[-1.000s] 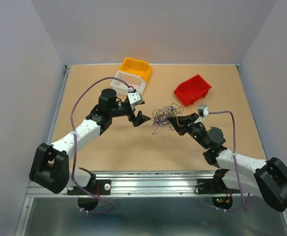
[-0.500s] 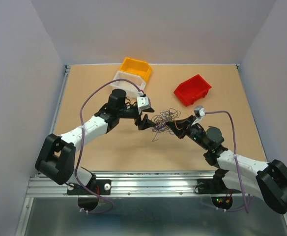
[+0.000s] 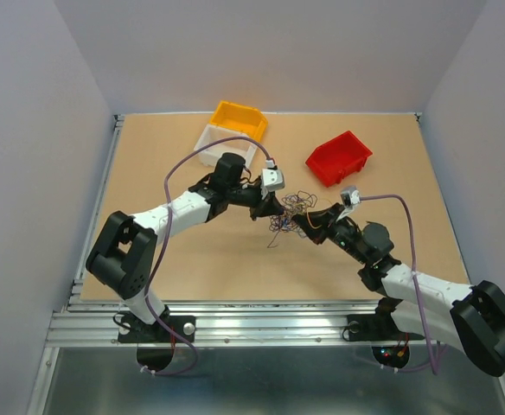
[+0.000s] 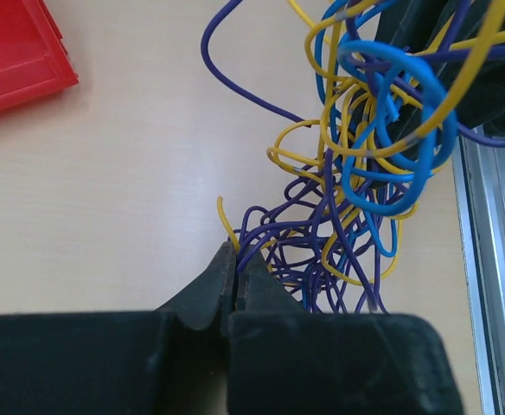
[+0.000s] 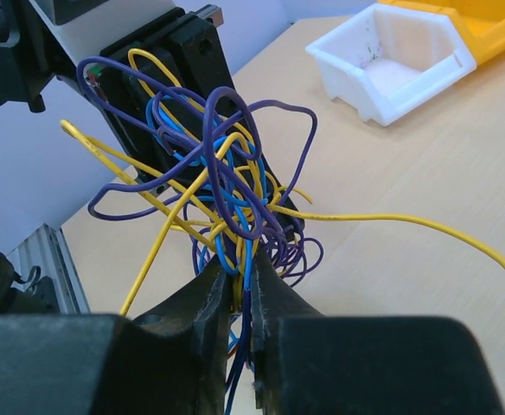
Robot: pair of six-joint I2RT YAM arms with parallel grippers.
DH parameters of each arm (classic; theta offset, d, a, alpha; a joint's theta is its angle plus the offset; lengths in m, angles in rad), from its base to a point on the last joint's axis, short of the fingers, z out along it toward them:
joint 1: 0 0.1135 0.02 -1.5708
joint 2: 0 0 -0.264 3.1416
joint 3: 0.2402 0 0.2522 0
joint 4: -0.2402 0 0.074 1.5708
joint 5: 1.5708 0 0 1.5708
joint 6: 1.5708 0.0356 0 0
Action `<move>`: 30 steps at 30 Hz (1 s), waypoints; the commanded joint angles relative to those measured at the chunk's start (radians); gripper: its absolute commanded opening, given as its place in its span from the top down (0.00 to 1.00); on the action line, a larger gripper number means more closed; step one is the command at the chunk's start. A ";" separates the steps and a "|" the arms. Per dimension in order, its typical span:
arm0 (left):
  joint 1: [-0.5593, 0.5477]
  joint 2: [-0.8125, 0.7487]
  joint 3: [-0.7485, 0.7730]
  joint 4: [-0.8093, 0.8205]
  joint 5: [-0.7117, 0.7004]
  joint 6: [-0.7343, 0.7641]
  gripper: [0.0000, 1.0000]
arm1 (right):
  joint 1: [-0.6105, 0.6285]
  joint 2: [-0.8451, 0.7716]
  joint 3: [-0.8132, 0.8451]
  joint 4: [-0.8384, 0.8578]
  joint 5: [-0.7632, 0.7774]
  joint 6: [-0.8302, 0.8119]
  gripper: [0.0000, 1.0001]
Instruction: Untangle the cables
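Observation:
The cables point(image 3: 289, 207) form a knotted clump of thin purple, yellow and blue wires held above the tan table, between my two grippers. My left gripper point(image 3: 268, 209) touches the clump's left side. In the left wrist view its tips point(image 4: 236, 256) are shut, with a yellow and a purple strand of the cables point(image 4: 356, 186) coming out from between them. My right gripper point(image 3: 301, 221) is at the clump's right side. In the right wrist view it point(image 5: 245, 266) is shut on a bundle of blue, yellow and purple strands, and the cables point(image 5: 222, 164) rise above the jaws.
A red bin point(image 3: 339, 157) stands behind the clump to the right. A white bin point(image 3: 226, 143) and a yellow bin point(image 3: 239, 119) stand at the back left. A metal rail point(image 3: 235, 316) runs along the table's near edge.
My left arm swung right from its open stance beside the clump, reached the cables and shut its jaws on strands. The right gripper shifted slightly and kept its hold.

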 commanded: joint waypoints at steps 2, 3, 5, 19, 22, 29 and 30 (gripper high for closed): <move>-0.003 -0.058 0.025 -0.005 -0.051 0.016 1.00 | 0.011 -0.029 -0.004 0.013 0.068 -0.004 0.71; -0.003 -0.074 0.016 -0.004 -0.054 0.017 1.00 | 0.011 -0.033 -0.008 -0.005 0.094 -0.009 0.68; -0.003 -0.087 0.008 -0.004 -0.055 0.020 1.00 | 0.010 -0.043 -0.013 -0.054 0.154 -0.021 0.66; 0.108 -0.187 -0.019 0.052 -0.167 -0.108 1.00 | 0.008 -0.127 -0.031 -0.410 0.769 0.112 0.76; 0.153 -0.228 -0.039 0.093 -0.195 -0.141 1.00 | 0.009 -0.208 -0.045 -0.522 0.909 0.155 0.79; 0.222 -0.394 -0.145 0.249 -0.432 -0.257 1.00 | 0.008 -0.371 -0.077 -0.677 1.116 0.298 0.77; 0.233 -0.440 -0.174 0.265 -0.504 -0.275 1.00 | 0.008 -0.398 -0.089 -0.686 1.144 0.319 0.77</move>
